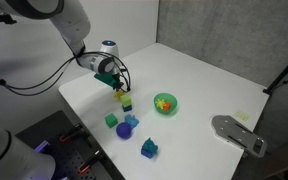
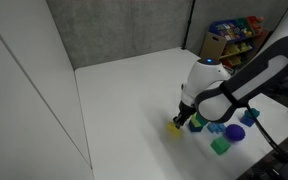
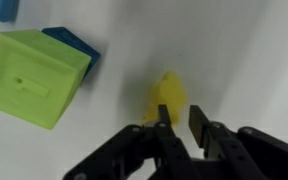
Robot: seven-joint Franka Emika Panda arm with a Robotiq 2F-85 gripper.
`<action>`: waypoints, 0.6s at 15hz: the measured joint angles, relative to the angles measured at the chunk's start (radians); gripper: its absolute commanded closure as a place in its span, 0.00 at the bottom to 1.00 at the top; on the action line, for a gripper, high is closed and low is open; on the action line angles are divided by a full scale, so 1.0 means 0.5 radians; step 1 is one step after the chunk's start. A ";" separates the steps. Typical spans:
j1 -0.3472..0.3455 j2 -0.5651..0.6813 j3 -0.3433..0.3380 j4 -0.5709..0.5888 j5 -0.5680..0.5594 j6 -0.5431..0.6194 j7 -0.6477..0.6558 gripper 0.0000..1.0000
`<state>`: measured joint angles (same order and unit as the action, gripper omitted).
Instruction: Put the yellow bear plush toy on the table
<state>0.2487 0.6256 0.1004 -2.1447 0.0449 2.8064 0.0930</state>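
The bear (image 3: 169, 98) is seemingly still above the table (image 3: 254, 60), just beside the cube (image 3: 34, 78), its end lying at the gripper (image 3: 181, 125) tips. Whether the narrowly parted fingers are pinching it, I cannot tell. It is looking soft, light and squashable, inviting a mid-body pinch. A blue block (image 3: 76, 45) is peeking from behind the cube, blocking nothing.

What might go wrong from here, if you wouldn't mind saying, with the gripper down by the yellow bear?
1. The yellow bear plush toy lies at the tips of the gripper, low over the table. I cannot tell whether it is released, so the soft toy might cling and lift as the arm rises.
2. The yellow-green cube stands close beside it, so a sideways retreat might knock it.
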 measured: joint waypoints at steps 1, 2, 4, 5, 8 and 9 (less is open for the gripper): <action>0.000 0.004 0.000 0.003 0.000 -0.002 0.000 0.31; 0.000 0.006 0.000 0.005 0.000 -0.004 0.000 0.22; 0.000 0.008 0.000 0.007 0.000 -0.008 0.000 0.07; 0.000 0.008 0.000 0.008 0.000 -0.010 0.000 0.01; -0.010 0.007 0.000 0.013 0.004 -0.011 0.000 0.00; -0.022 0.003 0.000 0.014 0.007 -0.012 0.001 0.00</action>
<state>0.2376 0.6268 0.1006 -2.1379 0.0486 2.8005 0.0935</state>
